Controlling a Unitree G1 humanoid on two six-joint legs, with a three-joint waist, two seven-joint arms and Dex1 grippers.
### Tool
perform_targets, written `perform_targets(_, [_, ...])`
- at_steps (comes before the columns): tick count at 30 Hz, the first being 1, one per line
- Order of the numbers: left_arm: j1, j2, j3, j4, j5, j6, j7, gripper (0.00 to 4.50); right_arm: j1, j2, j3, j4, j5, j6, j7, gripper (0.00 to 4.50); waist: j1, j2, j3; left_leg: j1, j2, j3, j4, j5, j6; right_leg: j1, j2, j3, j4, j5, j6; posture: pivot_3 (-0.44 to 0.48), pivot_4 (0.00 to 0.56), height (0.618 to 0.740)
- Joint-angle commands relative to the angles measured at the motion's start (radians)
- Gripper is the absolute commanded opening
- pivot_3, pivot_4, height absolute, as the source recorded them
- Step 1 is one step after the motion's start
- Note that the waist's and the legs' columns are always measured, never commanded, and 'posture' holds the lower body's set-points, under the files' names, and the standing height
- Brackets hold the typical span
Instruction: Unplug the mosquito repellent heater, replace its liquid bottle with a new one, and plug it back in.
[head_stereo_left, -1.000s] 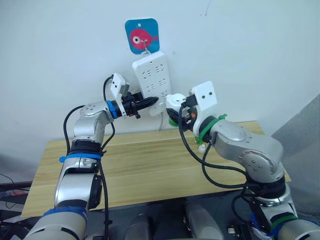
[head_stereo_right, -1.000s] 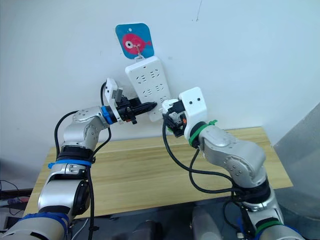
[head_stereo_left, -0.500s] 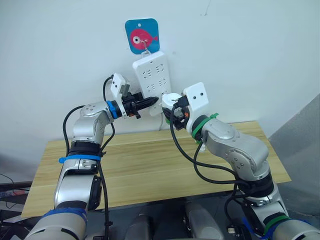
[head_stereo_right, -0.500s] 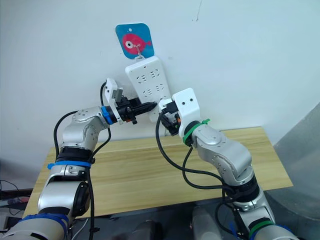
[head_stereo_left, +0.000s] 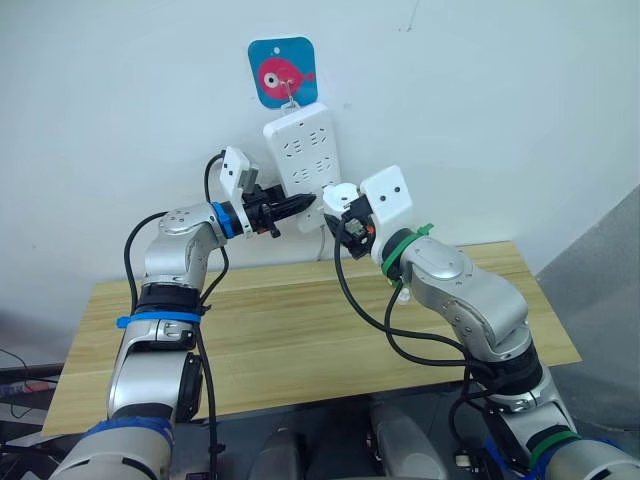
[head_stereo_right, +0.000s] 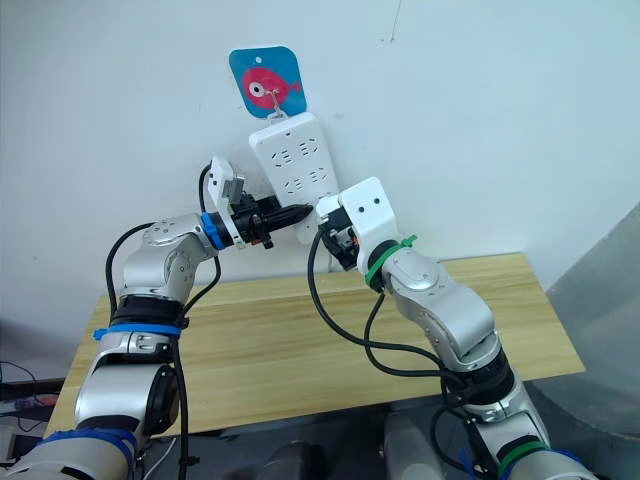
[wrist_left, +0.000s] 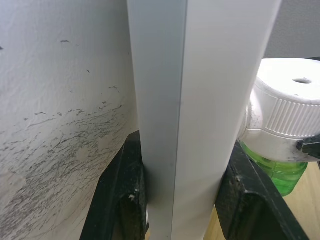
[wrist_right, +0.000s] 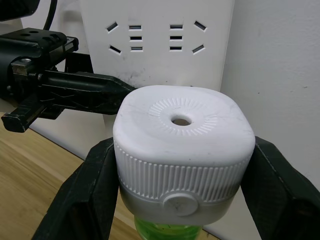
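Our right gripper jaws pinch the mosquito repellent heater, right by the power strip. Our left gripper jaws squeeze the strip's edge. If we tilt, the prongs could miss the holes.

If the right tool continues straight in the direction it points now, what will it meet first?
Most likely the power strip. The right tool is shut on the mosquito repellent heater, and the strip's lower sockets lie directly ahead, so the heater would reach it first. Depth is unclear.
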Motion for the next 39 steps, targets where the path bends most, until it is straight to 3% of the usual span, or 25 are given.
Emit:
perform_targets(1, [-0.001, -0.004, -0.007, -0.044, -0.012, 0.007, -0.008, 1.31, -0.001, 0.017, -0.005, -0.024, -0.03, -0.039, 0.021, 3.02, 0.0, 0.0, 0.0, 0.0, 0.0, 0.0, 0.0, 0.0, 0.0, 0.0, 0.0, 0.0, 0.0, 0.0, 0.0, -0.214, 0.134, 0.733])
perform_targets(21, [0.044, -0.005, -0.022, -0.12, -0.033, 0.067, -0.041, 1.31, -0.095, 0.109, -0.031, 0.28, -0.106, -0.164, 0.151, 3.02, -0.029, 0.0, -0.004, 0.006, 0.0, 0.001, 0.0, 0.002, -0.004, 0.001, 0.001, 0.0, 0.009, 0.0, -0.001, -0.203, 0.133, 0.733])
perform_targets(33, [0.061, -0.005, -0.015, -0.133, -0.018, 0.062, -0.032, 1.31, -0.121, 0.14, -0.045, 0.338, -0.116, -0.163, 0.189, 3.02, -0.032, 0.0, -0.006, 0.008, 0.001, 0.001, 0.0, 0.003, -0.005, 0.001, 0.001, 0.001, 0.012, 0.0, -0.001, -0.194, 0.133, 0.733])
perform_targets(37, [0.053, 0.005, -0.001, -0.085, 0.008, 0.014, -0.01, 1.31, -0.079, 0.114, -0.051, 0.271, -0.121, -0.148, 0.194, 4.32, -0.024, 0.0, -0.007, 0.007, 0.001, 0.0, 0.0, 0.003, -0.005, 0.001, 0.001, 0.001, 0.012, 0.0, -0.001, -0.194, 0.133, 0.733])
perform_targets(39, [0.049, 0.01, 0.007, -0.061, 0.017, -0.007, 0.003, 1.31, -0.06, 0.091, -0.051, 0.228, -0.127, -0.127, 0.198, 4.5, -0.024, 0.0, -0.007, 0.002, 0.001, -0.002, -0.001, 0.003, -0.005, -0.003, 0.001, -0.001, 0.009, 0.0, -0.001, -0.194, 0.133, 0.733])
